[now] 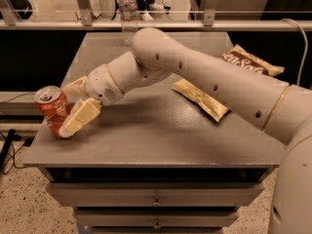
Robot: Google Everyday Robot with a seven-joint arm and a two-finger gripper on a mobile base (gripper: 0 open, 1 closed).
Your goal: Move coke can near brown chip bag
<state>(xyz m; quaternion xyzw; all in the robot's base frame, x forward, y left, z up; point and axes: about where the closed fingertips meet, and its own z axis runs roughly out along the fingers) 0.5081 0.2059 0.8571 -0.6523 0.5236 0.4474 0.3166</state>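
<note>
My jaws hang over the front left corner of the desk (pixel 161 140). A clear water bottle (pixel 127 6) stands at its far edge. A flat tan packet (pixel 200 99) lies right of centre.

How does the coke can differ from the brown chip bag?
The coke can is small, red and stands far left on the table; the brown chip bag is larger, flat and lies far right, partly behind the arm. The tool is open around the can, not the bag. Both rest on the table.
</note>
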